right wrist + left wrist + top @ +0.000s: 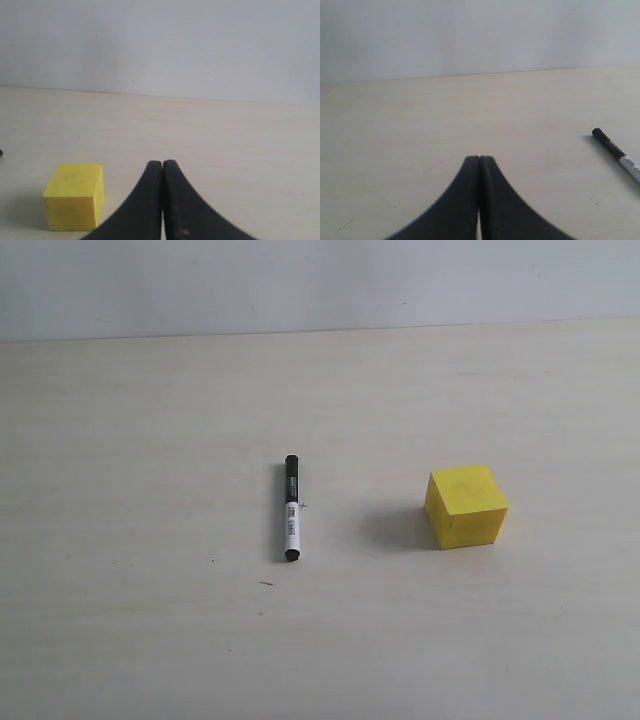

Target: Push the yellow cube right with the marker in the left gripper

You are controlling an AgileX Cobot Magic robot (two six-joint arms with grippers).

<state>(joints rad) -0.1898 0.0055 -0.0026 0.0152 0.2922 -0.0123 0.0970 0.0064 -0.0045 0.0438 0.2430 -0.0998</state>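
The marker (291, 507) lies flat on the pale table, black cap toward the far side, white labelled barrel toward the front. No gripper holds it. The yellow cube (465, 505) stands to its right, well apart from it. Neither arm appears in the exterior view. In the left wrist view my left gripper (479, 158) is shut with nothing between its fingers, and the marker (617, 153) lies off to one side, partly cut by the frame edge. In the right wrist view my right gripper (162, 162) is shut and empty, with the yellow cube (75, 196) beside it.
The table (140, 620) is a pale wood-grain surface ending at a light wall (320, 280) at the back. A few small dark specks (266, 583) mark the surface near the marker.
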